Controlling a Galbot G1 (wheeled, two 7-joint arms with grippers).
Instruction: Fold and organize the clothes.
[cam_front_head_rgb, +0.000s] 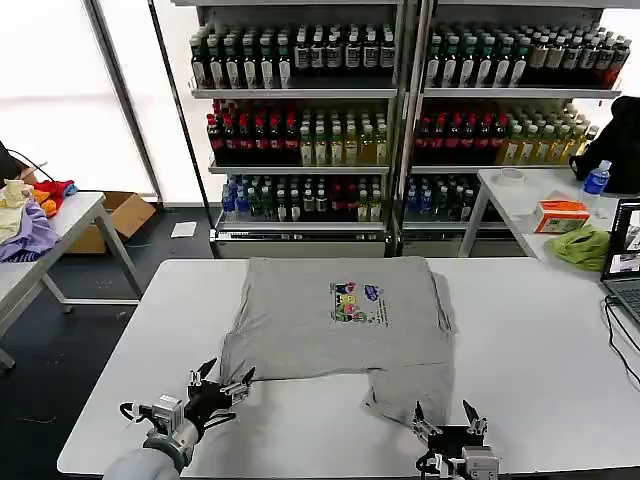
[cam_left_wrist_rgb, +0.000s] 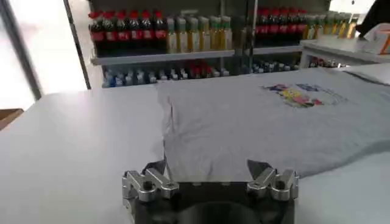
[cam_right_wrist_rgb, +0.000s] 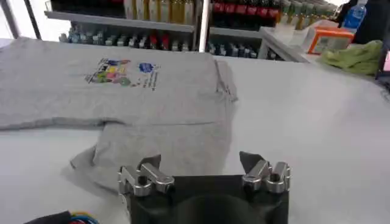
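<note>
Item: grey shirt (cam_front_head_rgb: 330, 320), one, spread print-up at the middle of the white tabletop (cam_front_head_rgb: 520, 350), partly folded; a flap hangs toward the near edge on my right.

Left fingers (cam_front_head_rgb: 222, 383): one pair, spread wide, holding nothing, at the shirt's near left corner.

Right fingers (cam_front_head_rgb: 446, 420): one pair, spread wide, empty, over the flap's hem.

Risks, as I judge them:
- Pinching one layer only at the doubled corner, so the fold slides apart.
- Uneven lifting between my two sides, skewing the crease.
- The loose flap dragging and bunching on the tabletop.
</note>
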